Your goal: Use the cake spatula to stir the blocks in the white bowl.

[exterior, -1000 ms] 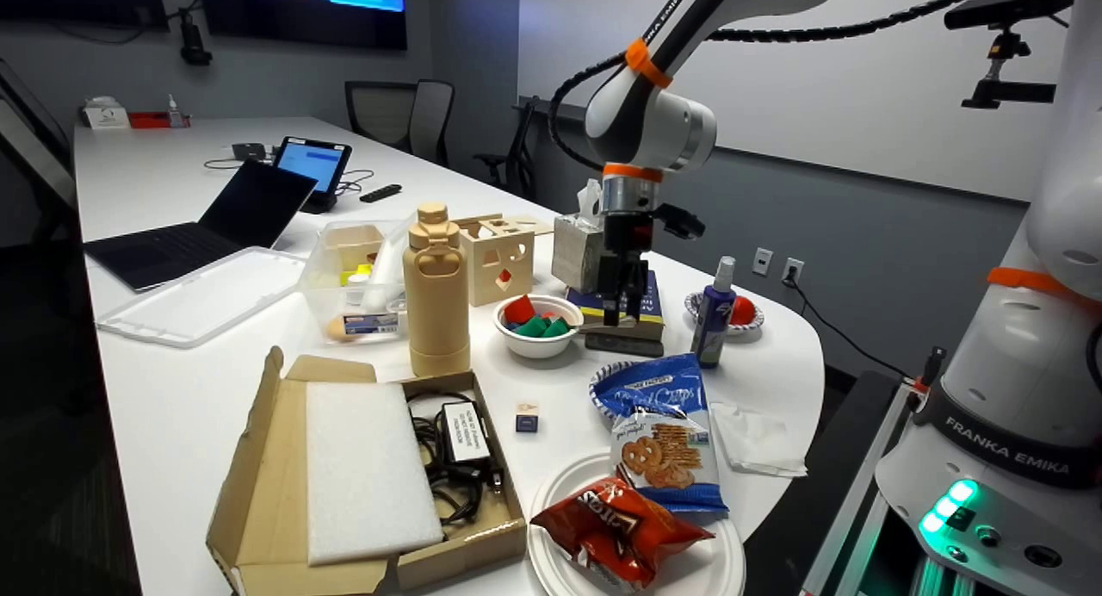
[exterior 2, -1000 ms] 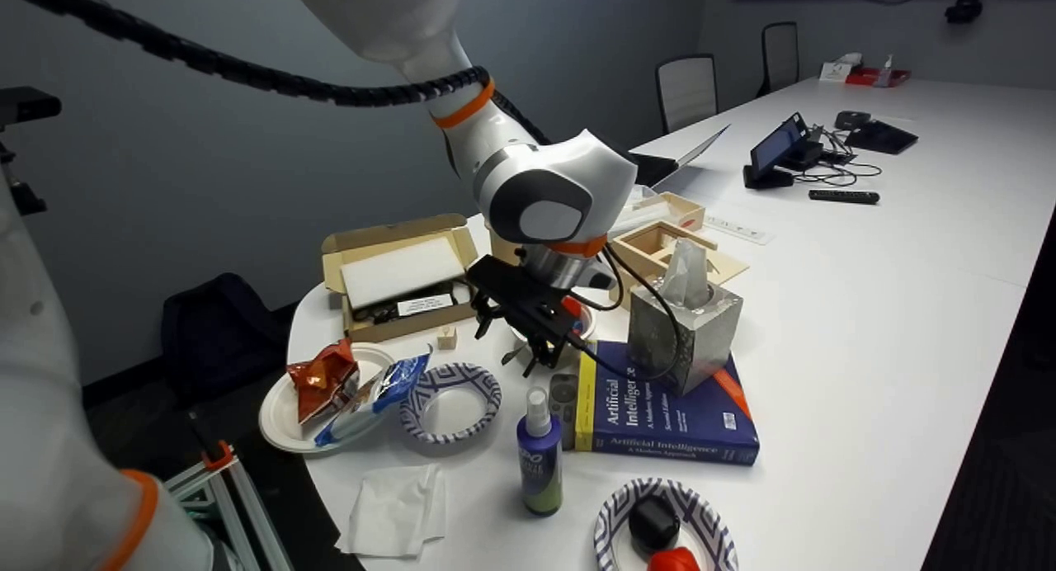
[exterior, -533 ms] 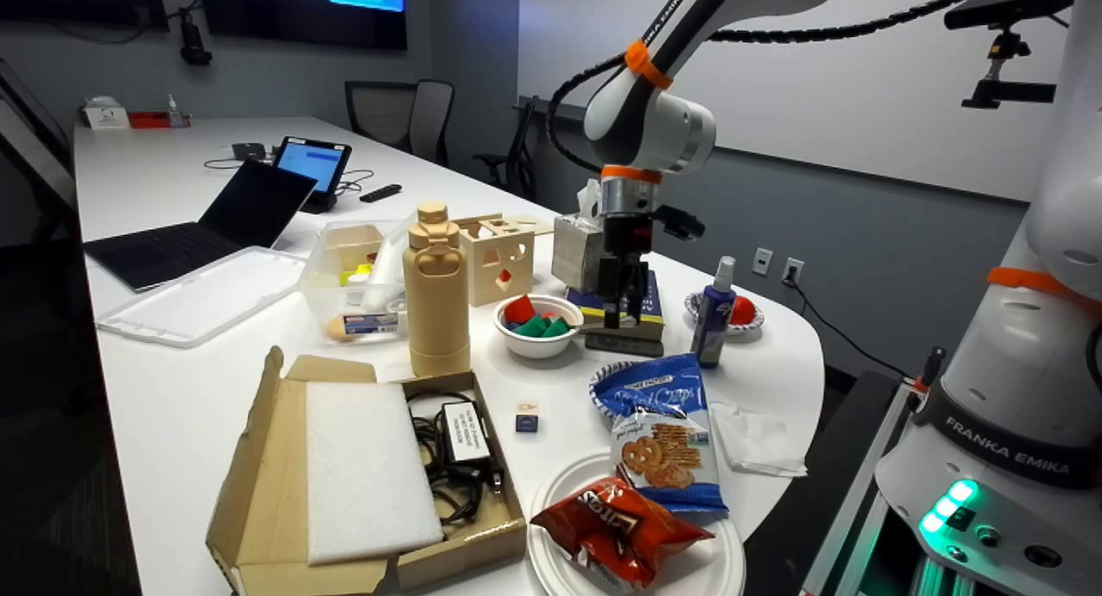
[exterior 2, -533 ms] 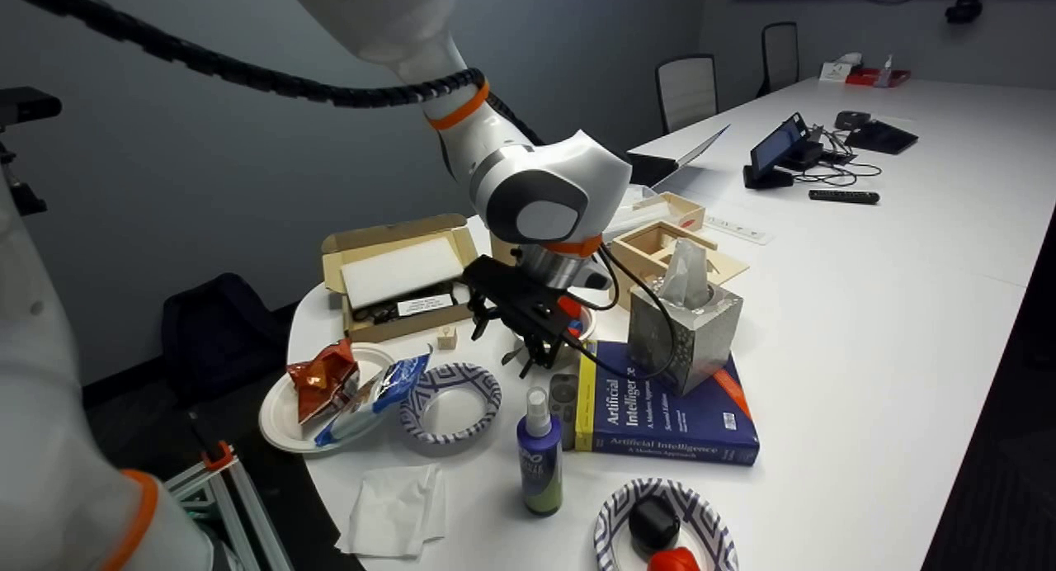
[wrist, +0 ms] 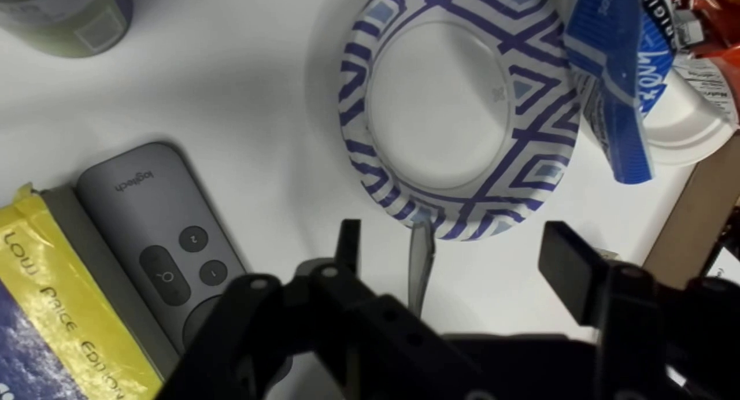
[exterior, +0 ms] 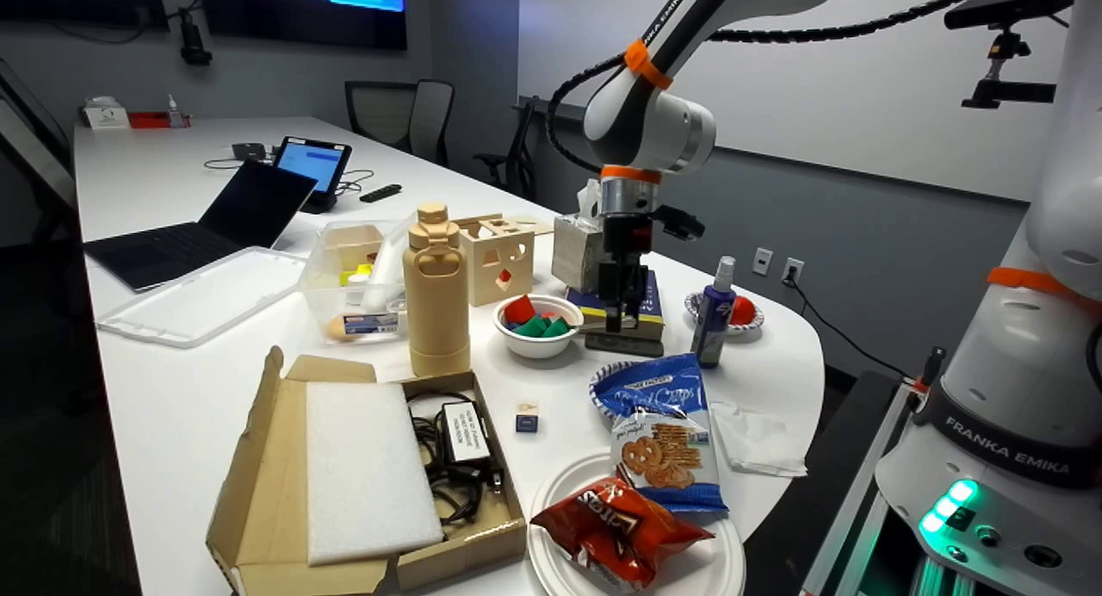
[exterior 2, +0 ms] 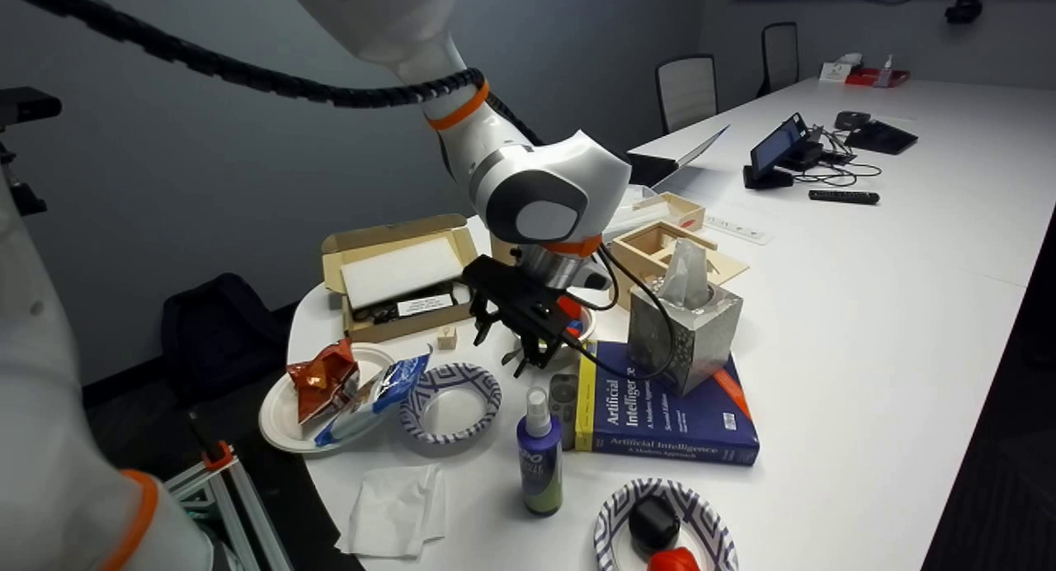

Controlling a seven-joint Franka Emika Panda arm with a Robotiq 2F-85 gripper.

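1. The white-and-black jointed robot arm (exterior: 650, 131) reaches over the smooth white tabletop (exterior: 564, 402), and its black two-fingered hand (wrist: 457, 252) points down just beside the bowl.
2. The hand is released, its fingers spread wide in the wrist view.
3. Between them shows the slim silver metal handle of the cake spatula (wrist: 421, 267), apart from both fingers; whether it lies level with the fingertips cannot be told.
4. In an exterior view, that handle projects past the rim of the small round plain white bowl (exterior: 535, 348), which holds chunky red and green blocks (exterior: 533, 327).
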